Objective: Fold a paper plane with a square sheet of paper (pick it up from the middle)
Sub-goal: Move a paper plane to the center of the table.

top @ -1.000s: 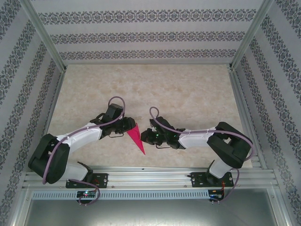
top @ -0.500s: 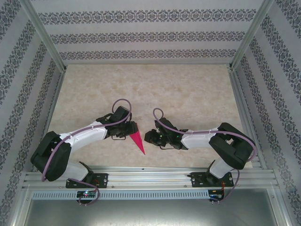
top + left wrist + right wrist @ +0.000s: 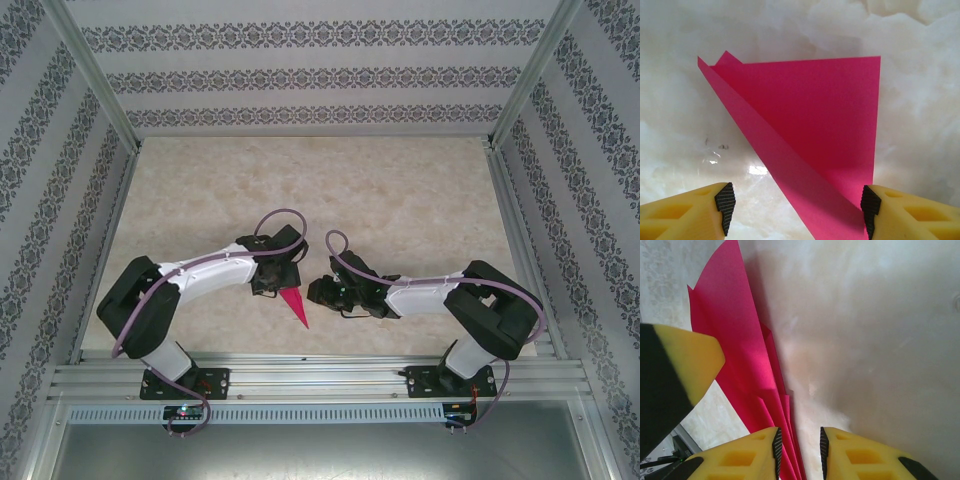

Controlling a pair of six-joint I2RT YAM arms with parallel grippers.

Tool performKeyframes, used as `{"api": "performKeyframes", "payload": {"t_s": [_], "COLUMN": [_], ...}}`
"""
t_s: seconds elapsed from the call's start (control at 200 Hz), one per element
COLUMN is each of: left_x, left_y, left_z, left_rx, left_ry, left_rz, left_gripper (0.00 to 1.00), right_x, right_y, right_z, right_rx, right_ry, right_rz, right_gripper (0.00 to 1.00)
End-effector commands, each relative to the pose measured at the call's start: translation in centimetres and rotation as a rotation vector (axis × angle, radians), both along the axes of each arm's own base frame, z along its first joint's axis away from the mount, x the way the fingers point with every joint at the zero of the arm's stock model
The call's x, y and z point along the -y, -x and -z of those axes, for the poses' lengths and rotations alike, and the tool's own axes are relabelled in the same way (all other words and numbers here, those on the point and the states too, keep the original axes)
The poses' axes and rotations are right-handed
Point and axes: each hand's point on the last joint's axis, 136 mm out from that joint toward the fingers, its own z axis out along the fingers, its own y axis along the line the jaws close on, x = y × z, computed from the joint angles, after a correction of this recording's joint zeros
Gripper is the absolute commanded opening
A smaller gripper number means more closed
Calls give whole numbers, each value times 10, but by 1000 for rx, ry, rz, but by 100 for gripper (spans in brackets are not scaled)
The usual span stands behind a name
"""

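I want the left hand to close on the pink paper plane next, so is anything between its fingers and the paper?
Nothing visible does. The left hand is open, with the paper plane lying between its fingers on the table. The right hand sits at the paper's long edge, outside that gap.

The right hand (image 3: pixel 799 452) has its yellow fingers slightly apart above the pale tabletop (image 3: pixel 880 340). The paper plane (image 3: pixel 740 330) runs its pink folded layers down into that gap, seemingly brushing one pad only.
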Motion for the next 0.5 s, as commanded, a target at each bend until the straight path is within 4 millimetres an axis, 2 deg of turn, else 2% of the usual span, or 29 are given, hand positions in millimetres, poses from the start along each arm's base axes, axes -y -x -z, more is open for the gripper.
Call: {"api": "performKeyframes", "payload": {"t_s": [0.0, 0.32, 0.495], "left_x": [-12, -25, -31], "left_y": [5, 9, 12], "left_z": [-3, -10, -7], "left_rx": [-13, 28, 29], "left_ry": [-70, -56, -39], "left_rz": [-25, -45, -48], "left_gripper": [69, 52, 41], "right_x": [1, -15, -26], "right_y": [-3, -6, -8], "right_z": [2, -2, -1], "right_rx": [25, 37, 27], "right_ry": [12, 1, -12], "right_rz": [-11, -82, -119], "right_gripper": [30, 34, 35]}}
